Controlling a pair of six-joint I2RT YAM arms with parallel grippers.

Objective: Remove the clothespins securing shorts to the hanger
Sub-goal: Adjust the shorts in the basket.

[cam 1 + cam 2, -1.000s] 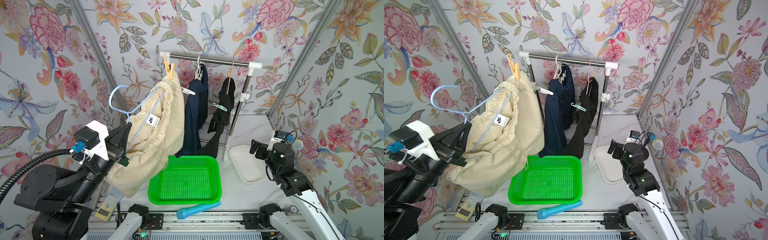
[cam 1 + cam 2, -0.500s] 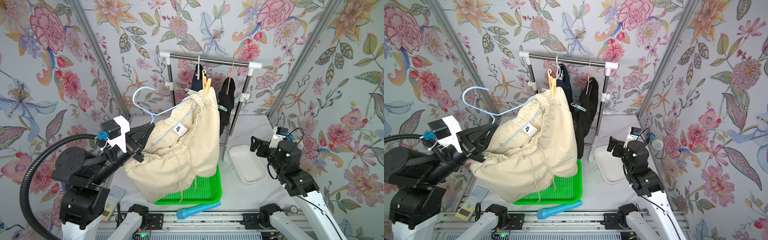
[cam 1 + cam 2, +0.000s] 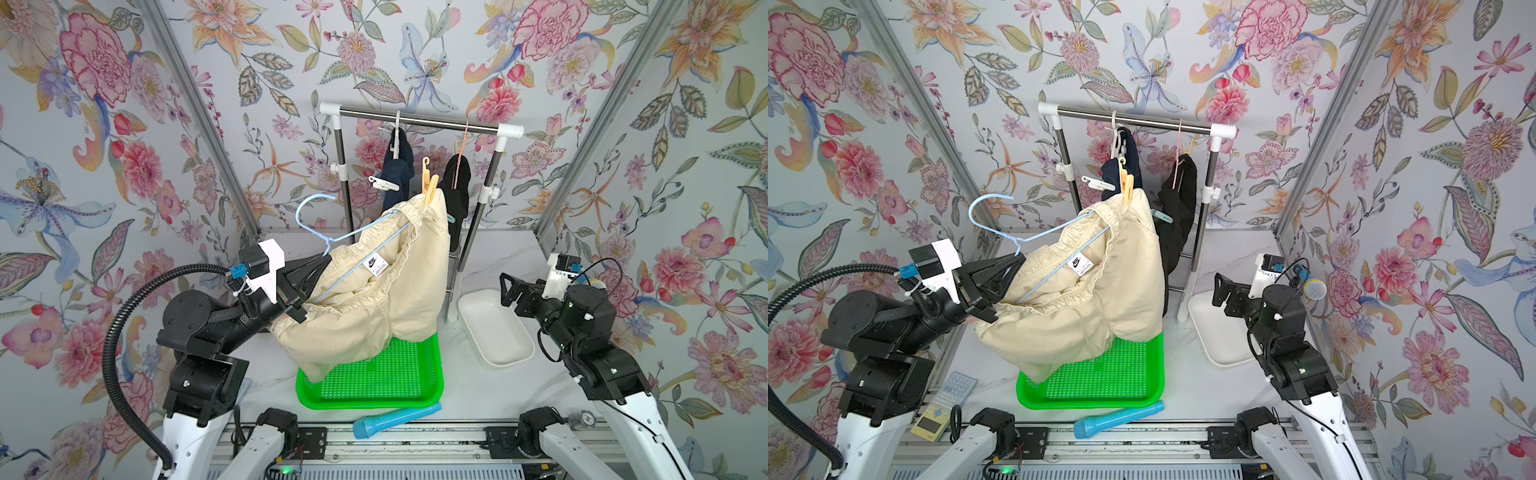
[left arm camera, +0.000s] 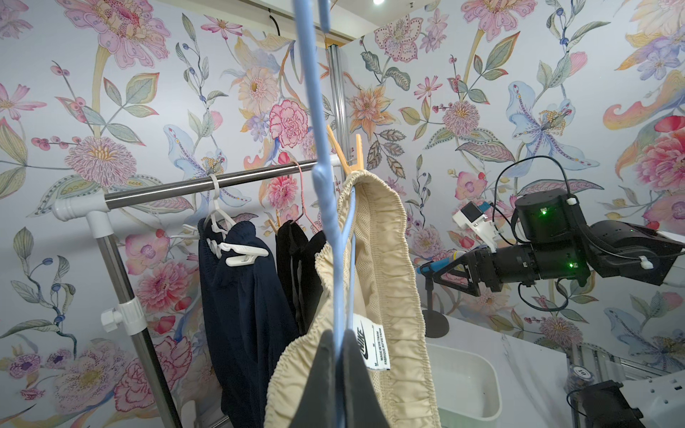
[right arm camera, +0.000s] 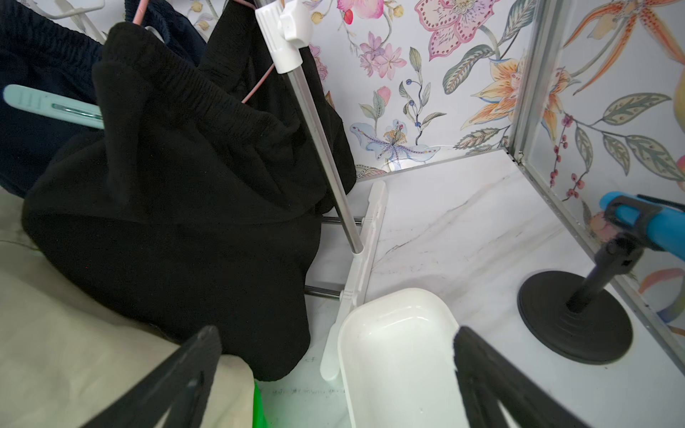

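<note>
my left gripper (image 3: 322, 264) is clamped on the blue hanger (image 4: 319, 174) at its neck. cream shorts (image 3: 374, 307) hang from it, low end over the green basket (image 3: 374, 395). a tan clothespin (image 3: 430, 189) pins the waistband at the hanger's far tip. my right gripper (image 3: 506, 289) has its fingers spread wide, empty, near the white tray (image 3: 494, 328).

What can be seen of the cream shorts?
The cream shorts are crumpled fabric with a gathered elastic waistband and a white logo label. They hang tilted on a light blue hanger, which the shut left pincer holds. A tan clothespin clips the waistband's high end. The lower part droops over the green tray.
</note>
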